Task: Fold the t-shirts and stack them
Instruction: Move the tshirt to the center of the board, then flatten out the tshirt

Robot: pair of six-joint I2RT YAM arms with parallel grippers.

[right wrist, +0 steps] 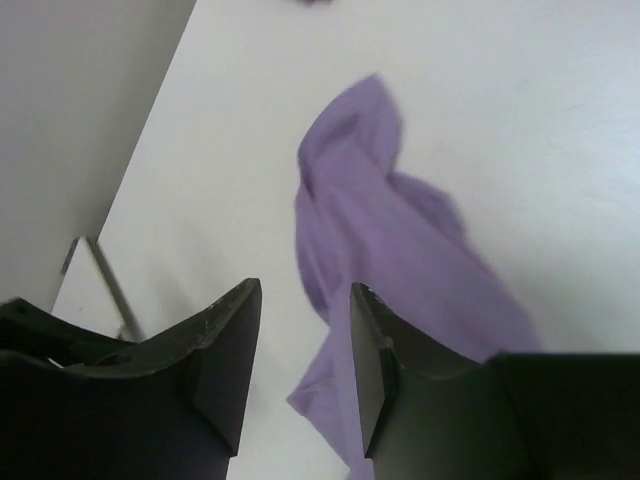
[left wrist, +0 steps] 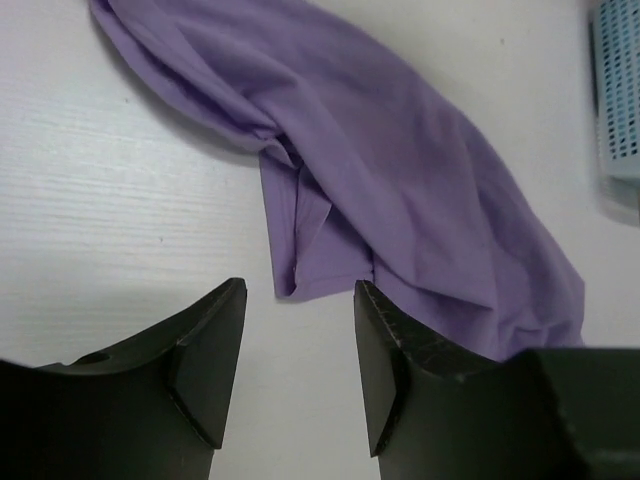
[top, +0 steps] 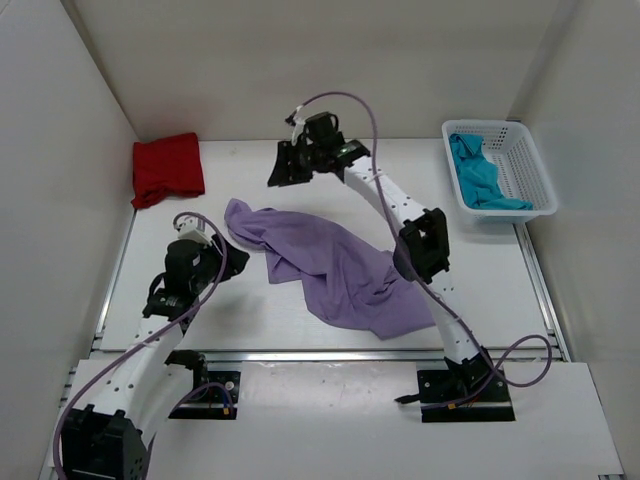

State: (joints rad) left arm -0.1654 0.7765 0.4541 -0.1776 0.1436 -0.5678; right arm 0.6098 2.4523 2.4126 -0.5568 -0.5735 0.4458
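A lavender t-shirt (top: pixel 335 268) lies crumpled and spread across the middle of the table; it also shows as the lavender t-shirt (left wrist: pixel 400 170) and, blurred, as the lavender t-shirt (right wrist: pixel 385 230). A dark red t-shirt (top: pixel 167 168) sits folded at the back left corner. A teal-blue t-shirt (top: pixel 478 175) lies bunched inside the white basket (top: pixel 525 165). My left gripper (top: pixel 232 256) (left wrist: pixel 300 290) is open, low over the table, just short of the lavender shirt's near hem. My right gripper (top: pixel 288 168) (right wrist: pixel 305 290) hangs open high over the table's back, with nothing between its fingers.
The white lattice basket stands at the back right, and its edge shows as the basket (left wrist: pixel 615 100) in the left wrist view. White walls enclose the table on the left, back and right. A metal rail (top: pixel 330 353) runs along the near edge.
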